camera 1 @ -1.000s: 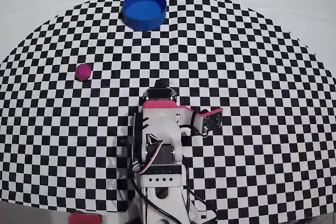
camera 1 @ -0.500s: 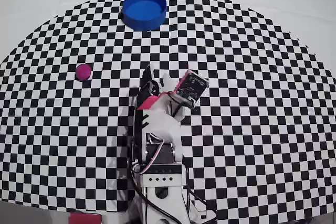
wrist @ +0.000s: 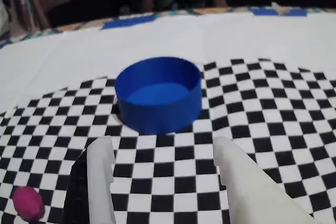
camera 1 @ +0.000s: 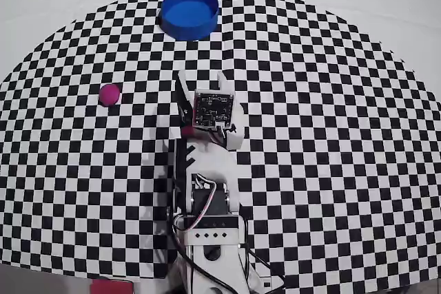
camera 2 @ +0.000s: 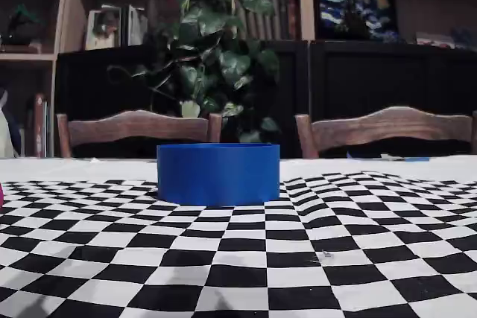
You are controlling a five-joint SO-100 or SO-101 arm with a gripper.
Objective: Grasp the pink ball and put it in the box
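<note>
Taking the blue box as our landmark, we logged the scene from the arm outward. Nearest the arm's base, the gripper (camera 1: 201, 79) hung over the checkered mat (camera 1: 331, 170), short of the box and pointing roughly toward it. In the wrist view its two white fingers (wrist: 102, 169) stood well apart with bare checker squares between them, so we noted the claw as open and empty.

The pink ball (camera 1: 109, 93) sat on the mat, well apart from the gripper. In the overhead view it lay to the left of the fingertips and slightly nearer the base; in the wrist view it showed at the lower left corner (wrist: 27, 202), outside the left finger. We judged that the coming move turns on this offset: the claw faces the box rather than the ball, so the arm would need to swing left before closing. Being a sphere, the ball has no long axis to line up with.

Farthest out, the box (camera 1: 189, 12) stood upright near the mat's far edge, its interior showing nothing in the wrist view.

Counts: one ball, one box, one arm.
</note>
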